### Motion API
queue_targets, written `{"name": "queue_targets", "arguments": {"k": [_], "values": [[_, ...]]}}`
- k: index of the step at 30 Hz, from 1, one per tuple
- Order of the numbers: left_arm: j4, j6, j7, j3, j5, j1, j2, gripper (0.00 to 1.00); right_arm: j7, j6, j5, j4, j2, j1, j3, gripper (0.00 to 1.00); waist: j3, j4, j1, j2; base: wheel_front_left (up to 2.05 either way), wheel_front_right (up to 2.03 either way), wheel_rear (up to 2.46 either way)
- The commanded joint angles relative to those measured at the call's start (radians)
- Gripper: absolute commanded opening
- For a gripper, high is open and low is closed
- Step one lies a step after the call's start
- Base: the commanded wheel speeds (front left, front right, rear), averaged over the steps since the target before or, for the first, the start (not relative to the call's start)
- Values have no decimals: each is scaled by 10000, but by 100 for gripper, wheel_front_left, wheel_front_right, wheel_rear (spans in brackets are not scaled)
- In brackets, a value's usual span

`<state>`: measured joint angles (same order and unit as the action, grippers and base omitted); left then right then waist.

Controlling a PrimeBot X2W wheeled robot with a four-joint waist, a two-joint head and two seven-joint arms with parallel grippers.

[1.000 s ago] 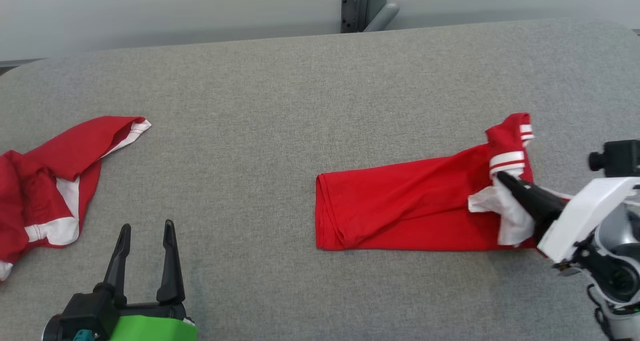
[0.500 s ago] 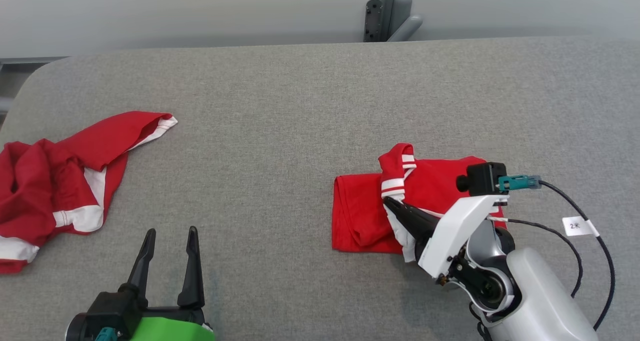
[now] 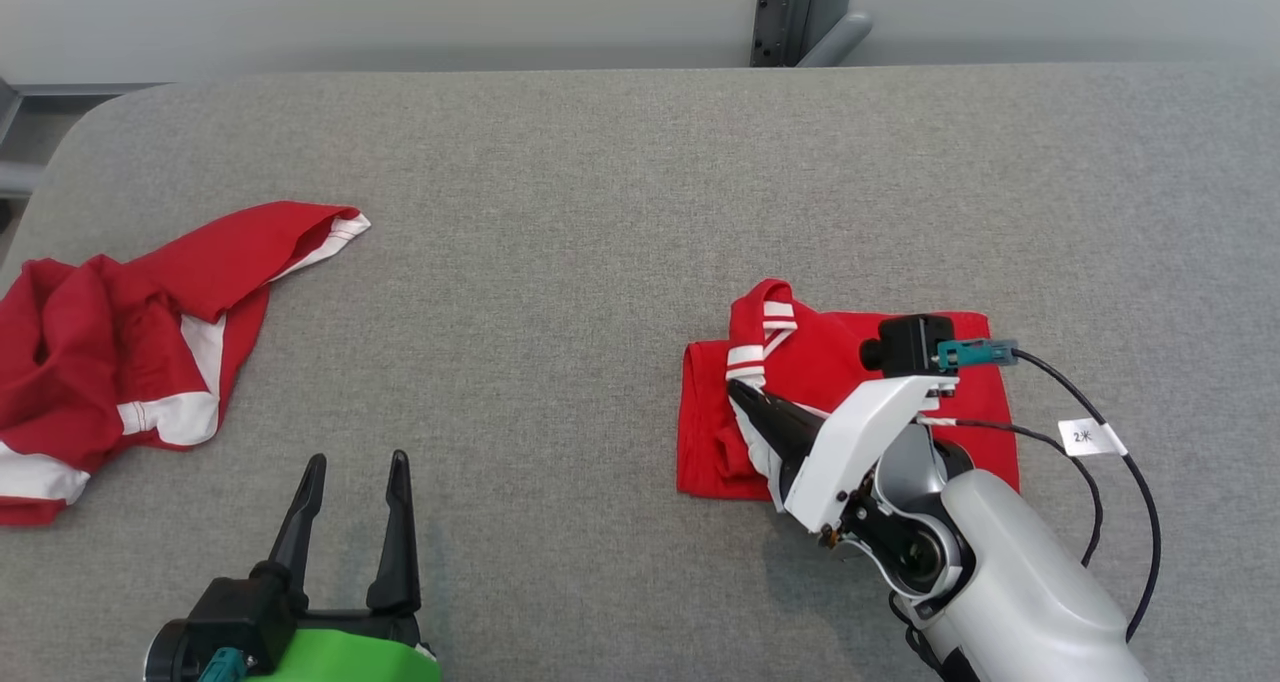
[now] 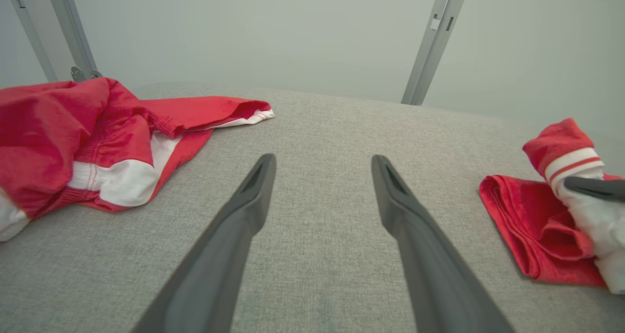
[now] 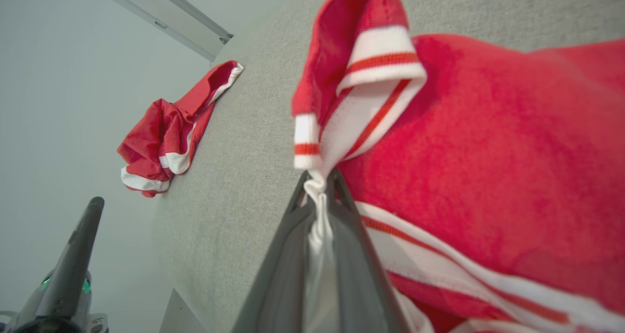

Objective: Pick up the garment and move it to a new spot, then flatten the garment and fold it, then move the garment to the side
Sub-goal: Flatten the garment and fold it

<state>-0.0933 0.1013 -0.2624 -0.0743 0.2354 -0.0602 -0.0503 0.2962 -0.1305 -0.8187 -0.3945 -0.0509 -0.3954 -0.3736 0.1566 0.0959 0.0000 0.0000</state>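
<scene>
Right hand (image 3: 738,390) is pinched tight on the white trim of the garment (image 3: 815,357), right of centre on the bench (image 3: 560,212). I'd lay that fold flush with the left edge before letting go. Left hand (image 3: 355,467) sits open, lower left.

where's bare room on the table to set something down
Widest bare stretch of the table: the middle, between the crumpled garment at left and the folded garment pinched in the right hand. The far strip behind both is bare too. Crowded: the left edge and around the right hand.
</scene>
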Motion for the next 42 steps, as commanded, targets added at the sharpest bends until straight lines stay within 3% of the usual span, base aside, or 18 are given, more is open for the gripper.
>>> {"name": "queue_targets", "arguments": {"k": [1, 5, 7, 8, 9, 15, 23, 30, 37, 38, 39, 40, 41, 42], "values": [[-18, 4, -27, -25, 7, 125, -10, 100, -137, -5, -132, -149, -4, -169, -102, 0, -7, 11, 0, 0, 0, 0, 0], [-17, -30, -27, -68, 55, 112, -10, 100, -510, -6, -286, -581, -7, -401, -370, 0, -45, 22, 0, 0, 0, 0, 0], [-25, -48, -28, -65, 50, 61, -10, 100, -703, -6, -394, -724, -2, -477, -486, 13, -76, 13, 0, 0, 0, 0, 0], [-33, -53, -28, -54, 41, 26, -10, 100, -837, -6, -426, -760, -1, -513, -564, 31, -98, 2, 0, 0, 0, 0, 0], [-37, -54, -28, -45, 29, -6, -10, 100, -987, -5, -472, -790, -1, -534, -626, 100, -122, -10, 0, 0, 0, 0, 0], [20, -47, -27, 63, -28, -176, -10, 100, -1887, -5, -203, -616, -39, -333, -796, 100, -301, -124, 0, 0, 0, 0, 0], [179, -166, -27, 211, 23, -424, -10, 100, -3660, -5, 1474, 690, -1424, 541, -588, 100, -563, -489, 0, 0, 0, 0, 0], [313, -241, -27, 282, 68, -603, -10, 100, -4572, -5, 2779, 1621, -2262, 1588, 643, 100, -812, -847, 0, 0, 0, 0, 0], [376, -273, -27, 282, 96, -665, -10, 100, -5324, -5, 4087, 2138, -2454, 2715, 2158, 100, -1034, -972, 0, 0, 0, 0, 0], [370, -281, -27, 273, 89, -702, -10, 100, -5395, -5, 4287, 2137, -2413, 2905, 2363, 82, -1080, -974, 0, 0, 0, 0, 0], [367, -287, -27, 268, 79, -717, -10, 100, -5437, -5, 4439, 2118, -2365, 3052, 2542, 58, -1115, -975, 0, 0, 0, 0, 0], [369, -296, -27, 263, 72, -714, -10, 100, -5484, -5, 4556, 2054, -2294, 3222, 2713, 25, -1144, -975, 0, 0, 0, 0, 0], [376, -295, -27, 266, 70, -703, -10, 100, -5514, -5, 4658, 2003, -2229, 3344, 2790, 0, -1165, -973, 0, 0, 0, 0, 0], [388, -308, -27, 262, 77, -694, -10, 100, -5523, -5, 4757, 1897, -2176, 3443, 2838, 0, -1181, -972, 0, 0, 0, 0, 0]]}}
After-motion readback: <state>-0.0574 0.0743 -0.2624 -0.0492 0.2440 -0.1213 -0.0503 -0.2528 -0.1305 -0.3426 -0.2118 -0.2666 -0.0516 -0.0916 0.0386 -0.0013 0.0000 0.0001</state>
